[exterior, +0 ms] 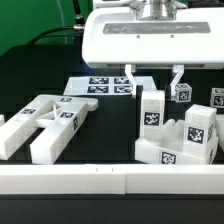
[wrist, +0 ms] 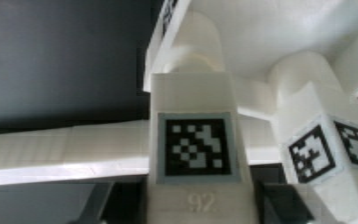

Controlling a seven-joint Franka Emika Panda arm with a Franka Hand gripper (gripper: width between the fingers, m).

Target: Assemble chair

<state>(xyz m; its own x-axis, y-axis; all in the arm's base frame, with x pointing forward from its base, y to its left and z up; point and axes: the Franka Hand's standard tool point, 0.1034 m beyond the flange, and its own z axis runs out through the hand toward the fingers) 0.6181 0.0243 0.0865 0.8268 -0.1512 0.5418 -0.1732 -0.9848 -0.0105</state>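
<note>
An upright white chair block (exterior: pixel 152 110) with a black-and-white tag stands mid-table, right under my gripper (exterior: pixel 153 84). In the wrist view the same block (wrist: pixel 197 110) fills the middle, tag toward the camera. My gripper (wrist: pixel 197 202) is shut on it, with a dark finger (wrist: pixel 76 203) against one side and the other finger (wrist: pixel 298 203) against the opposite side. Close beside it is a blocky group of tagged chair pieces (exterior: pixel 190 135), also seen in the wrist view (wrist: pixel 322 120). A slotted chair panel (exterior: pixel 45 125) lies flat at the exterior view's left.
The marker board (exterior: pixel 100 86) lies behind the gripper. A small tagged cube (exterior: pixel 181 93) sits just behind one finger, and another tagged piece (exterior: pixel 218 97) is at the exterior view's right edge. A long white rail (exterior: pixel 110 180) runs along the table's front.
</note>
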